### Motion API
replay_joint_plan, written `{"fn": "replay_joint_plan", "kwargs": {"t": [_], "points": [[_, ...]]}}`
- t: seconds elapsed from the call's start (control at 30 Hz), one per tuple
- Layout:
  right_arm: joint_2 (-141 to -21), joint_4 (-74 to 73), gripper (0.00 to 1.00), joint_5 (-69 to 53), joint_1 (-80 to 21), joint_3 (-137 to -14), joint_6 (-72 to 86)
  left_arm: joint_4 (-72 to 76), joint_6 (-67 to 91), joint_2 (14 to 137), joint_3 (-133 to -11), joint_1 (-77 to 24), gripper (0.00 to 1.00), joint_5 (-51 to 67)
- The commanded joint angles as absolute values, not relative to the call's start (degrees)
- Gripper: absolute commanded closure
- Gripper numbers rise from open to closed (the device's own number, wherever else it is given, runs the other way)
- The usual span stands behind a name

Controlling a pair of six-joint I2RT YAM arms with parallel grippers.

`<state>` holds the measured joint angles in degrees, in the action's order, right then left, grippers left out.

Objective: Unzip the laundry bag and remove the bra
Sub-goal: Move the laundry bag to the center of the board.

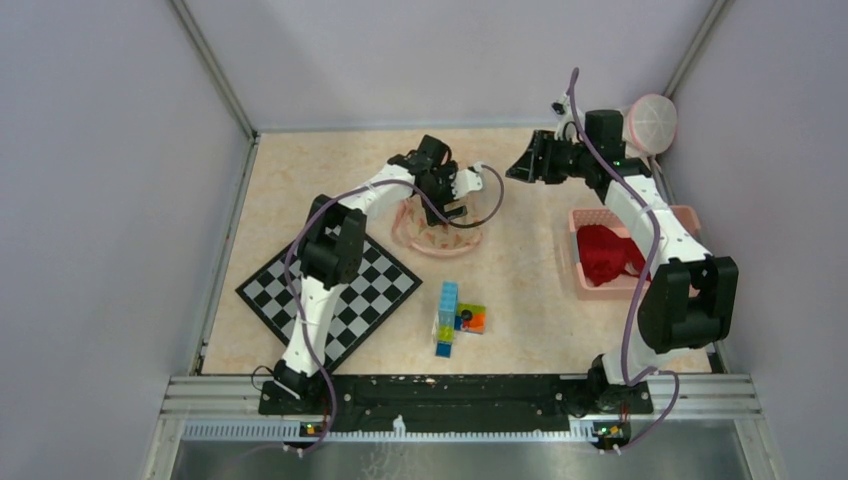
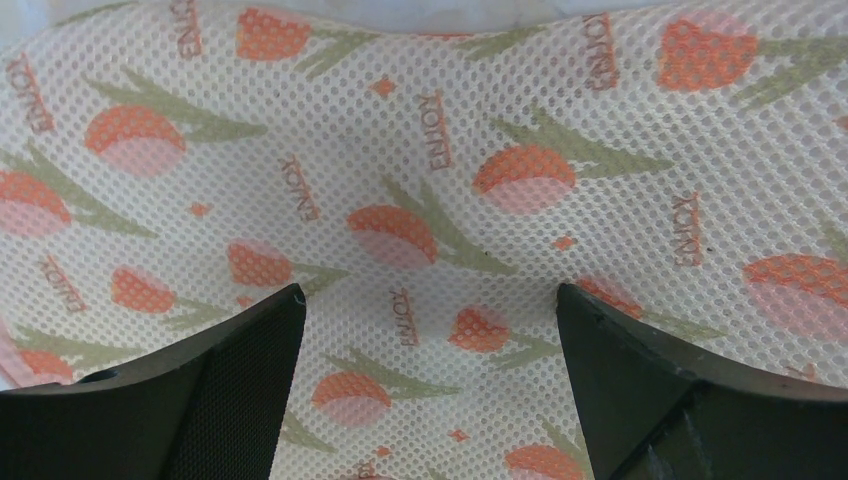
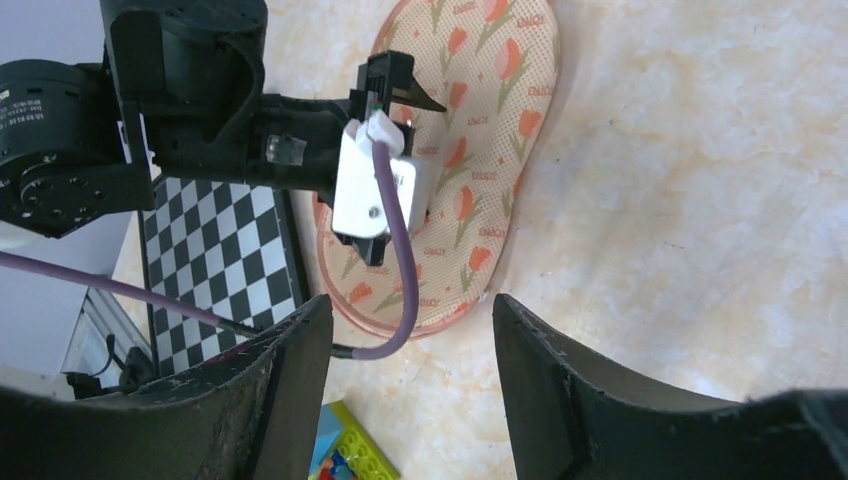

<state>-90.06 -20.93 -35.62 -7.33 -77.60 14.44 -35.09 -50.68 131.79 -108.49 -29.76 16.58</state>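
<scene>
Jaws are wide on the left gripper (image 2: 430, 292) and part open on the right gripper (image 3: 411, 300); the left could pinch plain bag (image 2: 430, 150) mesh, since the zip seems hidden.

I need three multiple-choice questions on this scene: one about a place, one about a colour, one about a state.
1. Where does the laundry bag lie? A) under the left gripper B) on the floor C) on a shelf
2. What colour is the cloth in the basket? A) blue B) red C) green
3. How is the right gripper? A) shut on the bag B) open, holding nothing C) shut, holding nothing
Answers: 1 A, its mesh fills the left wrist view; 2 B, a red heap; 3 B, its fingers stand apart in air.
</scene>
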Motion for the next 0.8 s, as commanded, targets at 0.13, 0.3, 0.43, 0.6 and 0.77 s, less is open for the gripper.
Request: {"fn": "replay_joint_plan", "kwargs": {"t": [0.13, 0.3, 0.43, 0.6, 0.77], "points": [[-89.0, -20.4, 0.4, -35.1, -6.2, -78.4, 13.0, -34.8, -32.5, 134.0, -113.3, -24.8, 0.02, 15.4], [-90.9, -20.8, 0.4, -35.8, -5.9, -80.2, 13.4, -36.0, -19.2, 135.5, -117.6, -21.3, 0.04, 12.9], [-91.6, -21.0, 0.4, -35.9, -5.7, -81.0, 13.4, -35.7, -11.9, 135.8, -118.2, -18.0, 0.04, 10.4], [-92.0, -21.3, 0.4, -35.8, -5.6, -81.1, 13.5, -34.1, -6.2, 136.3, -117.9, -14.3, 0.02, 6.0], [-92.0, -22.1, 0.4, -35.0, -5.4, -81.2, 12.8, -32.8, -0.3, 137.4, -118.6, -11.6, 0.01, 1.5]]}}
